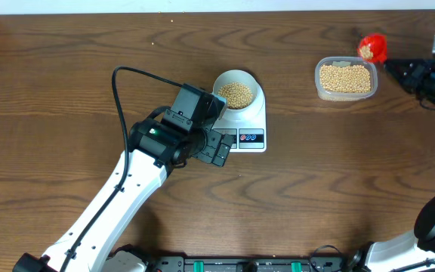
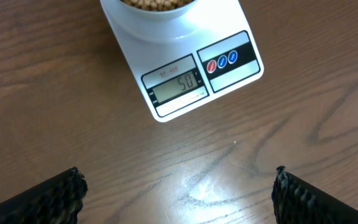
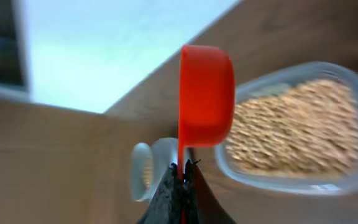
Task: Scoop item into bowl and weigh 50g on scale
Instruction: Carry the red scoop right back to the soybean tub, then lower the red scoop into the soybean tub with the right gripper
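The bowl (image 1: 238, 92) holds beans (image 1: 237, 94) and sits on the white scale (image 1: 252, 121). In the left wrist view the scale (image 2: 185, 68) shows 50 on its display (image 2: 177, 86), with the bowl (image 2: 157, 9) at the top edge. My left gripper (image 1: 219, 146) is open and empty over bare table just before the scale (image 2: 178, 193). My right gripper (image 1: 393, 69) is shut on the handle of a red scoop (image 1: 372, 47), held beside the clear tub of beans (image 1: 345, 78). In the right wrist view the scoop (image 3: 206, 93) is tilted on edge next to the tub (image 3: 297, 130).
The clear tub stands at the back right of the wooden table. A black cable (image 1: 138, 72) loops over the left arm. The table's far edge (image 1: 217, 10) runs along the top.
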`<act>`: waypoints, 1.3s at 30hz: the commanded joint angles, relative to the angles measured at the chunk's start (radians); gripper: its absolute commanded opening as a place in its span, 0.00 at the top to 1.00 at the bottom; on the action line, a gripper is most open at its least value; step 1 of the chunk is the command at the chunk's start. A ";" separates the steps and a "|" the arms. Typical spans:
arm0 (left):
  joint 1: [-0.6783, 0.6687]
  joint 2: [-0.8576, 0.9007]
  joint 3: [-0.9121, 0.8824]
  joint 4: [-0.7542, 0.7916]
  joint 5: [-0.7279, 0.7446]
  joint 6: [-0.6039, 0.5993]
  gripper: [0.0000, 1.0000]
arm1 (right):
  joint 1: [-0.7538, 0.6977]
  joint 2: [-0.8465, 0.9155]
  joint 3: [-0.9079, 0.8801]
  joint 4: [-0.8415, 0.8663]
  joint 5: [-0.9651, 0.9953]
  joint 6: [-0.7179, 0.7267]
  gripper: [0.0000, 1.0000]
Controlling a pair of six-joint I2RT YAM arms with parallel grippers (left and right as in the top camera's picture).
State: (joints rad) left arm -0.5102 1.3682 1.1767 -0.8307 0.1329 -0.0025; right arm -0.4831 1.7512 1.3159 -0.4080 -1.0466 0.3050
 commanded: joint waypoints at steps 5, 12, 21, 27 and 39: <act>0.005 -0.001 -0.002 -0.002 0.006 0.006 0.02 | 0.013 -0.025 0.012 -0.079 0.237 -0.166 0.98; 0.005 0.000 -0.002 -0.002 0.006 0.006 0.02 | 0.052 -0.025 0.012 -0.085 0.420 -0.243 0.98; 0.005 0.000 -0.002 -0.002 0.006 0.006 0.02 | 0.141 -0.025 0.012 -0.059 0.596 -0.345 0.99; 0.005 0.000 -0.002 -0.002 0.006 0.006 0.02 | 0.220 -0.025 0.012 -0.060 0.671 -0.436 0.99; 0.005 0.000 -0.002 -0.002 0.006 0.006 0.02 | 0.364 -0.025 0.012 -0.118 0.929 -0.594 0.99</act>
State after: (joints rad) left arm -0.5102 1.3682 1.1767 -0.8303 0.1329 -0.0025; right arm -0.1455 1.7512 1.3159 -0.5224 -0.2043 -0.2180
